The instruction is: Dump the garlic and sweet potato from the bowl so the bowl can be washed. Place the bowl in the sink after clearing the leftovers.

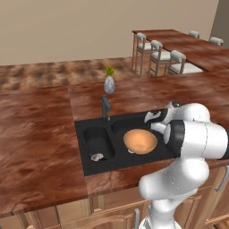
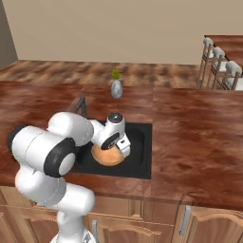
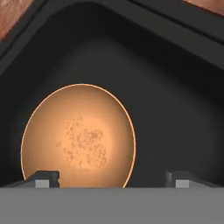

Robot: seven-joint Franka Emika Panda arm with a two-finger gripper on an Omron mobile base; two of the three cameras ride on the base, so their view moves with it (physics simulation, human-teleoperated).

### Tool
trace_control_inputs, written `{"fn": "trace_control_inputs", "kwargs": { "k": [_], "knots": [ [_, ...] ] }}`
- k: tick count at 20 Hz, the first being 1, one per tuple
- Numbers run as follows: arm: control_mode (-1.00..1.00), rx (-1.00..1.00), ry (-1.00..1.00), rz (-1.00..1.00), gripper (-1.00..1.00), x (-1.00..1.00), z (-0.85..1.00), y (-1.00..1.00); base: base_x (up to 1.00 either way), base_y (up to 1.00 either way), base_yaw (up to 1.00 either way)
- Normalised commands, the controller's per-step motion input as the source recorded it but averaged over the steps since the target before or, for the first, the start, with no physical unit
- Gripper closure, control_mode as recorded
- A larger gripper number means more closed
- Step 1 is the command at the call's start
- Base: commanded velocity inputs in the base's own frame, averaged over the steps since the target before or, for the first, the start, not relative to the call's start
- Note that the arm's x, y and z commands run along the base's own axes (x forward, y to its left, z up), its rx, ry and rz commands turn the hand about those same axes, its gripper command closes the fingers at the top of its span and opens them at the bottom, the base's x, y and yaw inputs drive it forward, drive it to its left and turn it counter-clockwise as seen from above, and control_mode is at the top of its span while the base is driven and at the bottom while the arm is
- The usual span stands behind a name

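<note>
The orange-tan bowl [image 1: 140, 141] [image 2: 108, 155] [image 3: 78, 135] lies upright and empty in the larger basin of the black sink [image 1: 82, 134] [image 2: 144, 142] [image 3: 175, 87]. My gripper [image 1: 151, 121] [image 2: 124, 145] [image 3: 111, 179] hovers open just over the bowl's right rim, holding nothing. In the hand view its fingertips [image 3: 42, 178] stand wide apart, the left one over the bowl's edge. The pale garlic [image 1: 96, 157] rests on the floor of the small left basin. I cannot make out the dark sweet potato against the black sink.
A dark faucet [image 1: 105, 106] [image 2: 81, 107] rises behind the sink. Farther back on the reddish-brown counter stands a small grey vase with a green sprig [image 1: 109, 82] [image 2: 116, 87]. Chairs [image 1: 156, 51] [image 2: 213, 57] line a second counter at the back right.
</note>
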Motion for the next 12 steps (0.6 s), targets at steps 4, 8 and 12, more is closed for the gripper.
{"fn": "trace_control_inputs", "kwargs": {
  "k": [4, 8, 12],
  "knots": [
    [-1.0, -0.04, -0.37, -0.04, -1.0, -0.54, 1.0, 0.05, 0.0, 0.0, 0.0],
    [-1.0, -0.1, -0.35, 0.0, -1.0, -0.5, 1.0, 0.23, 0.0, 0.0, 0.0],
    [-1.0, -0.09, -0.3, 0.0, -1.0, -0.4, 1.0, 0.26, 0.0, 0.0, 0.0]
  ]
}}
